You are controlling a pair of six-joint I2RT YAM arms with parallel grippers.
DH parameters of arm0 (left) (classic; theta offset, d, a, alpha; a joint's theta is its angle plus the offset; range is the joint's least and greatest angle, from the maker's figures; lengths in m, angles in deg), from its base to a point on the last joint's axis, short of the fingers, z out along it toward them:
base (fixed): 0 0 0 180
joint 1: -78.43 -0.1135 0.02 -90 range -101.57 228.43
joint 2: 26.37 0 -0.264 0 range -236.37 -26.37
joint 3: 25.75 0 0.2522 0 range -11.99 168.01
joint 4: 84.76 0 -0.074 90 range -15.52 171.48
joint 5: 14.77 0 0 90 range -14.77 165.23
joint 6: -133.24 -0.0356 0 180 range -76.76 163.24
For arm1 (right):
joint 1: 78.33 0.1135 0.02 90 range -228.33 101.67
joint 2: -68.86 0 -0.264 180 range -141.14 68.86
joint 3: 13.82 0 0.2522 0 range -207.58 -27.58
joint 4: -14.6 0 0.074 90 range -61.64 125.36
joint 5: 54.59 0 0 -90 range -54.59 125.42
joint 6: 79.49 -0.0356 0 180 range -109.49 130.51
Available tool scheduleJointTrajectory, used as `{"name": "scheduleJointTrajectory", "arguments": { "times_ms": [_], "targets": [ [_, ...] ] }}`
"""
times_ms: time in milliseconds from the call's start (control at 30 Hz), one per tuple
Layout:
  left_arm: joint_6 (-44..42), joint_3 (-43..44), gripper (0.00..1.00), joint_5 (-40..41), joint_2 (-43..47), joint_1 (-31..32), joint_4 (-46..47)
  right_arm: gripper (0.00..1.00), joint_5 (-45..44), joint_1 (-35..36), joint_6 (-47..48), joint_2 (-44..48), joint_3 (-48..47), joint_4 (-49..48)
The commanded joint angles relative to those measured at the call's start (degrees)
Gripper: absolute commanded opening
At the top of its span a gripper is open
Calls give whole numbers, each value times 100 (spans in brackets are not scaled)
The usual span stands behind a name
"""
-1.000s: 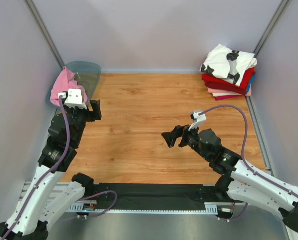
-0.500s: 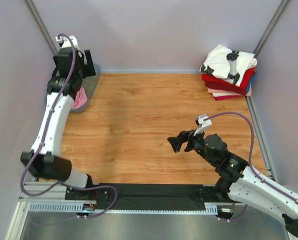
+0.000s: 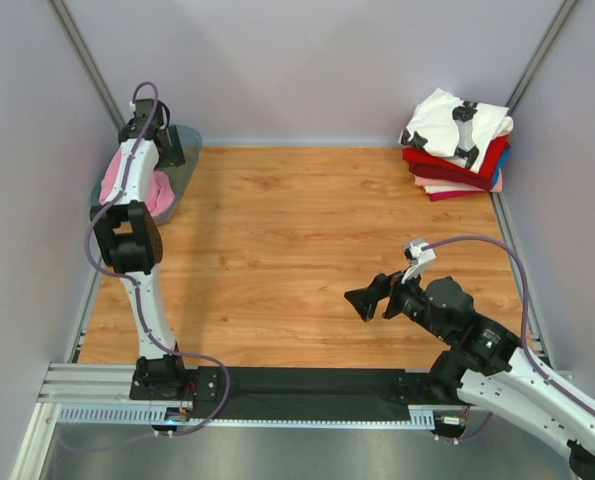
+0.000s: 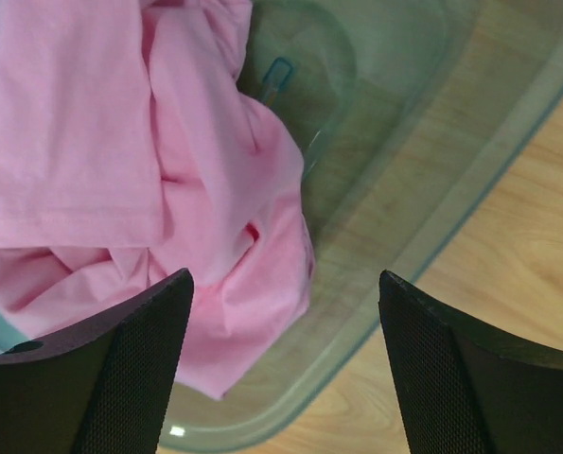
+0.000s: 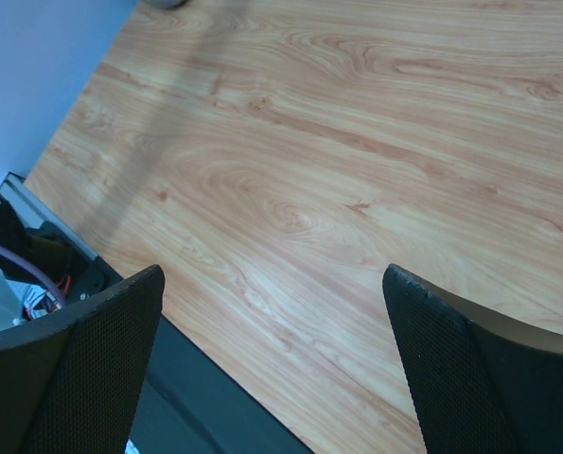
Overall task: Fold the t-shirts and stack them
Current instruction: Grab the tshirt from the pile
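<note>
Pink shirt (image 4: pixel 120 170): unfolded and crumpled, lying in the tray at the far-left corner. It is bunched toward the tray's left side, with one hemmed edge flat and the rest in loose folds.
Tray (image 4: pixel 423 255): clear teal plastic on the surface, wood grain showing through its bare right part. Probably where shirts wait before folding.
Stack (image 3: pixel 455 150): folded shirts at the far-right corner, white with black print on top, red beneath, slivers of blue and pale lowest. Well apart from the pink shirt. Probably kept in the corner so the middle is free for folding.
Left gripper (image 4: pixel 285 276): arm stretched far out, gripper above the tray and pointing down. Jaws spread wide with nothing between them. It is lined up over the near edge of the pink heap; contact with the cloth cannot be told.
Right gripper (image 5: pixel 272 271): jaws spread wide and empty, well above bare wood at the near right. Well apart from shirt and stack. Looks like it is waiting for cloth.
Surface (image 3: pixel 307 230): wood-grain board. The middle is the likely folding area.
Step, judged: taking the pink shirt out of the tray. The fold is not yet begun.
Next move needs: a descent onto one layer near the hem, then a close.
Risk: pinching a whole bunch, or dragging the light tray along.
</note>
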Motion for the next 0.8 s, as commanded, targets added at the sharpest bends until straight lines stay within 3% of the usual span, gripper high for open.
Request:
{"name": "scheduleJointTrajectory", "arguments": {
  "times_ms": [0, 133, 233, 267, 333, 367, 433, 467, 767],
  "targets": [
    [-115, 233, 86, -164, -251, -153, -158, 99, 136, 32, -216, 200, -204, 319],
    [-176, 557, 81, -78, -901, -241, -350, 99, 21, 24, -190, 288, -230, 415],
    [-89, 567, 71, -33, -1017, -346, -281, 99, -23, 24, -84, 183, -300, 450],
    [-71, 576, 62, -59, -1034, -373, -254, 99, -40, 32, -67, 139, -318, 468],
    [-97, 663, 52, -113, -1043, -408, -236, 99, -40, 24, -49, 16, -353, 486],
    [-115, 698, 31, -78, -1026, -400, -236, 99, -49, 32, -66, -19, -353, 486],
    [-150, 786, 16, -60, -991, -399, -228, 99, -32, 32, -84, -72, -318, 460],
    [-168, 839, 0, -51, -956, -399, -280, 99, -40, 32, -101, -99, -284, 407],
    [17, 1523, 0, -367, 678, 197, -587, 99, -67, 24, -110, -301, -327, 64]
  ]
}}
